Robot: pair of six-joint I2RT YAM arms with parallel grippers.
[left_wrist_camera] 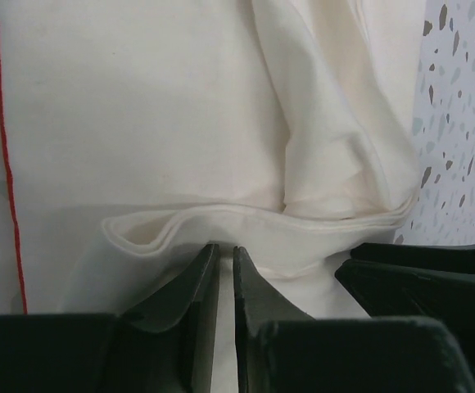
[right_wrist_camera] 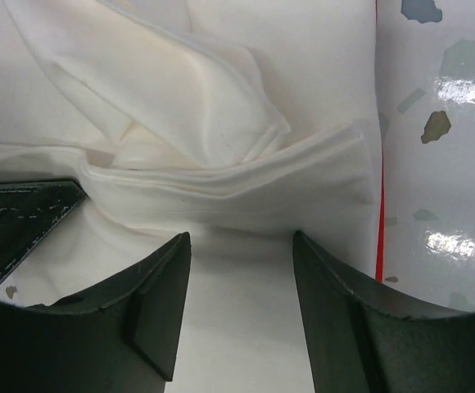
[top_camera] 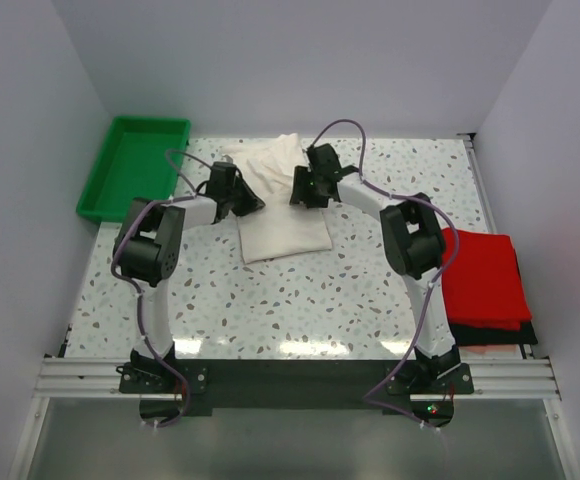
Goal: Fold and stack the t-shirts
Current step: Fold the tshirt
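Note:
An off-white t-shirt (top_camera: 282, 225) lies partly folded in the middle of the table, its far part bunched. My left gripper (top_camera: 248, 205) is at the shirt's left edge. In the left wrist view its jaws (left_wrist_camera: 225, 250) are nearly together, holding nothing, with a layered fold of the off-white cloth (left_wrist_camera: 139, 123) just past their tips. My right gripper (top_camera: 305, 195) hovers over the shirt's upper right part. It stands open (right_wrist_camera: 242, 237) with only flat cloth (right_wrist_camera: 221, 106) below the gap and a folded hem just past its tips. Folded red t-shirts (top_camera: 485, 278) are stacked at the right on a black one (top_camera: 505, 338).
A green plastic tray (top_camera: 130, 165) sits at the far left corner. A white wall closes the back and both sides. A thin red line runs along the shirt's edge (right_wrist_camera: 378, 164). Speckled tabletop (top_camera: 300, 300) shows in front of the shirt.

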